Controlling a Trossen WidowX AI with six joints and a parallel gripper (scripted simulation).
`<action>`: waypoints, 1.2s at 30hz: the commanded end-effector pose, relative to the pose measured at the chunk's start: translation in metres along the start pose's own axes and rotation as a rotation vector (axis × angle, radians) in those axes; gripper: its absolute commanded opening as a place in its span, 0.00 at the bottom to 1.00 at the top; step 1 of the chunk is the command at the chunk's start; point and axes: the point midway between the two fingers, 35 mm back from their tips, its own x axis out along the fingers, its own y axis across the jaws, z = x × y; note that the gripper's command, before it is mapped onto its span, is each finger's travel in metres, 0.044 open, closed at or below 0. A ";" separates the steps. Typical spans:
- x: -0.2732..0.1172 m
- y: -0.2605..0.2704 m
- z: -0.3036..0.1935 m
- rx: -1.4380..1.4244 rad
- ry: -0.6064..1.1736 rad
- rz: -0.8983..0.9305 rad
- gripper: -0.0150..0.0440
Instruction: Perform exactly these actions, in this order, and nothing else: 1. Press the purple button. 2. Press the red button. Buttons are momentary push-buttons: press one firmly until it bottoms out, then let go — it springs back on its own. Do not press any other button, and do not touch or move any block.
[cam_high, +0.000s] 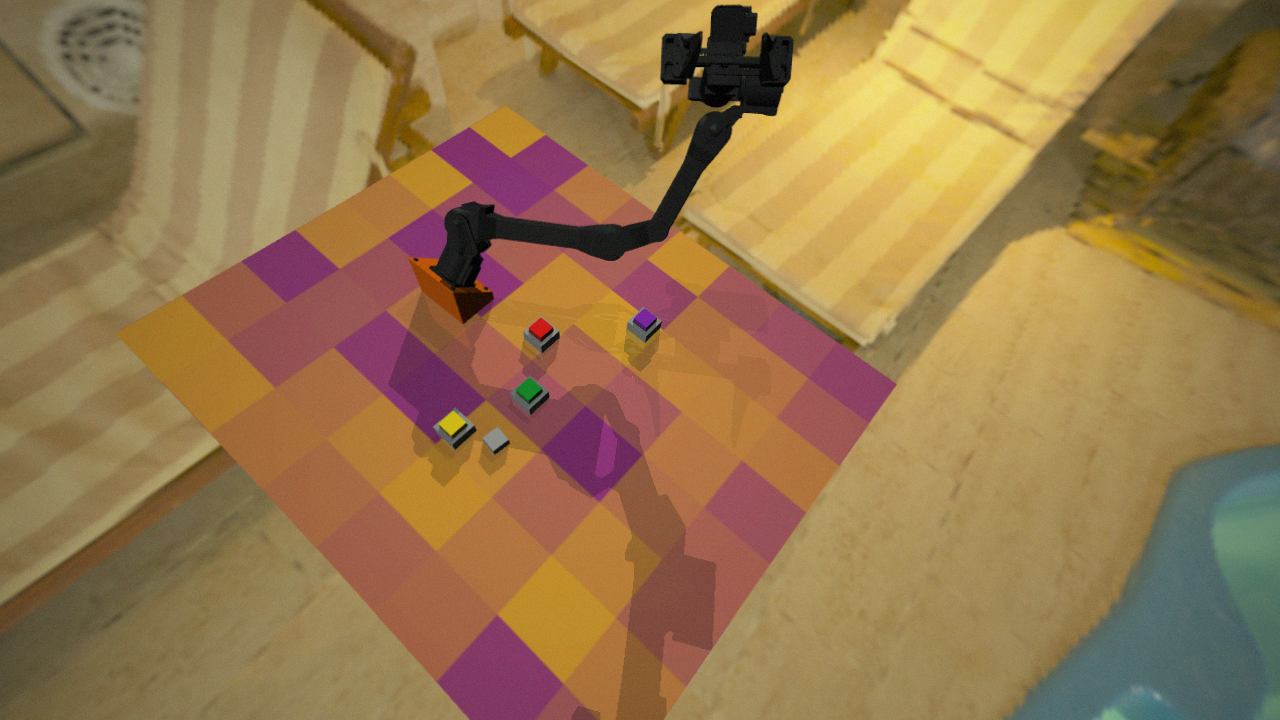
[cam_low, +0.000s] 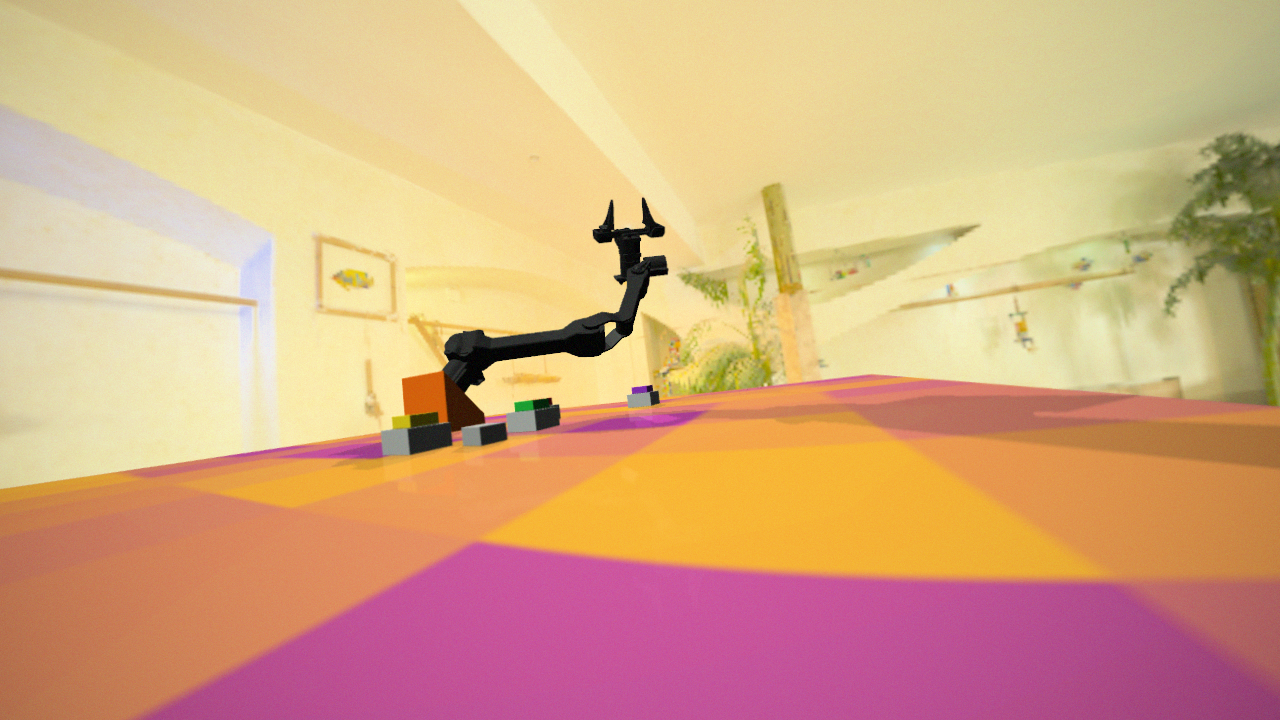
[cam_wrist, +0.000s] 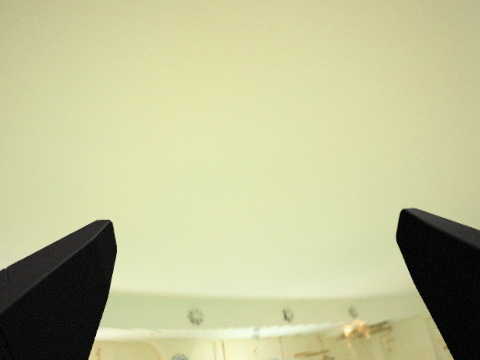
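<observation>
High above the purple button (cam_high: 644, 317), the gripper (cam_low: 628, 211) points upward, spread wide, holding nothing.

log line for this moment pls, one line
arm: raised, pointing up | gripper: jaws open, holding nothing | purple button: not pressed | red button: not pressed | gray block: untouched, beside yellow button

The top view is taken from high above and at a slant, so most of the checkered mat (cam_high: 295, 420) and the arm (cam_high: 572, 237) are covered from afar. The exterior view is set almost at mat level, far from the arm, facing it across the mat; mat, arm and buttons are shared by both. The wrist view is aimed upward between the fingertips at ceiling and wall.
</observation>
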 end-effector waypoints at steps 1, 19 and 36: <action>-0.001 0.000 0.002 0.003 -0.006 0.003 0.93; 0.017 -0.136 0.096 0.413 0.405 0.317 0.93; 0.082 -0.130 -0.099 0.353 1.266 0.542 0.93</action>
